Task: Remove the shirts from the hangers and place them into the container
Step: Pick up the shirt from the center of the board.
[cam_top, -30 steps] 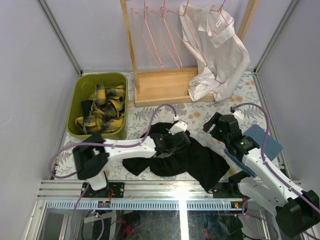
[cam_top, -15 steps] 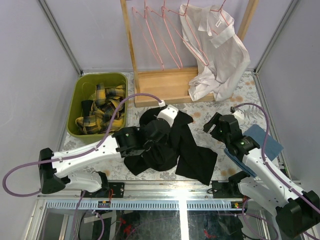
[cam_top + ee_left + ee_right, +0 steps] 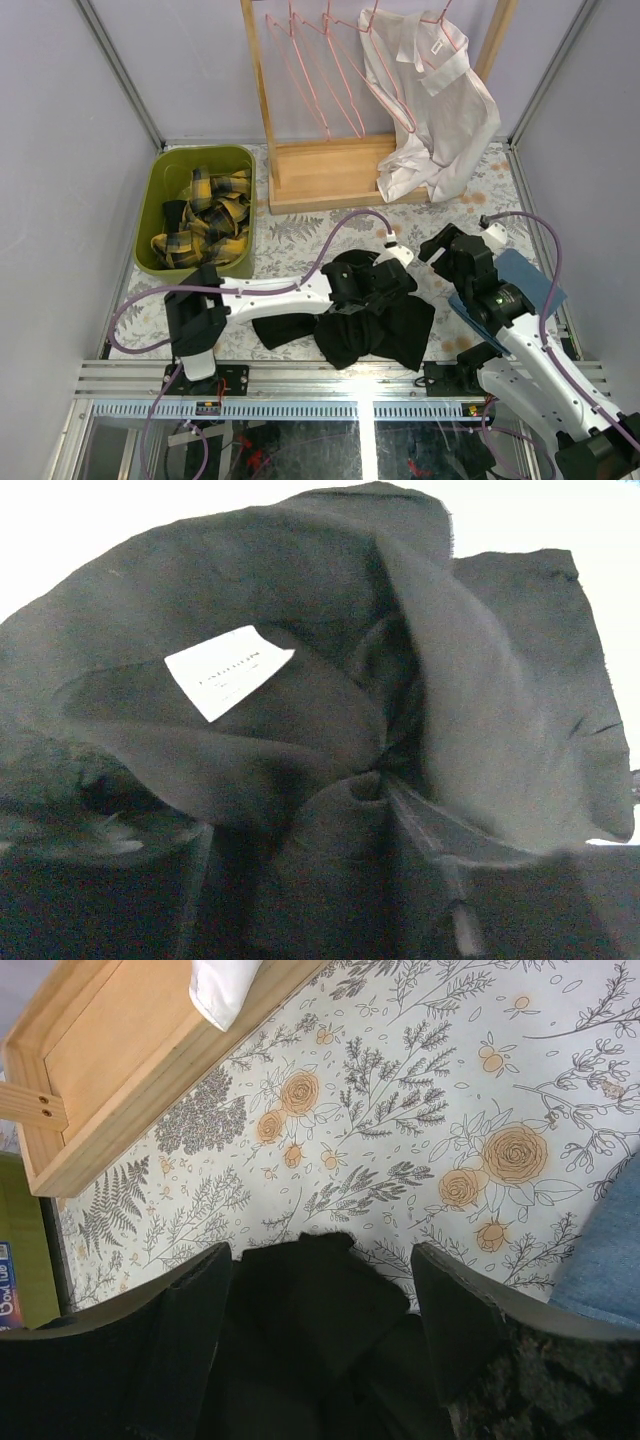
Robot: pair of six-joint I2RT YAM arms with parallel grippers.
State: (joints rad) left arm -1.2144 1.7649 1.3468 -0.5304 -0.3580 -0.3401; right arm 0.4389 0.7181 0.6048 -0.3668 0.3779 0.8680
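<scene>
Swamping L tool (image 3: 373, 283), black shirt (image 3: 405, 325) hides its tips, grip can't tell; R tool (image 3: 320, 1256) spread wide, empty

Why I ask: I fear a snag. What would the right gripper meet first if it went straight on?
Probably the black shirt, whose edge lies just ahead of the open right gripper; past it, only the flowered table cover. Depth is unclear.

A plain black shirt (image 3: 372, 322) with a white label (image 3: 228, 670) is pictured on a white table covering (image 3: 300, 238) printed with orange roses and grey ferns. At far left, a yellow-and-black plaid shirt (image 3: 215, 205) is seen in an olive-green container (image 3: 205, 150). At the back are a white shirt (image 3: 440, 110), pink hangers (image 3: 320, 70) and a light wooden rack (image 3: 320, 172); a blue cloth (image 3: 535, 290) is seen at near right.
</scene>
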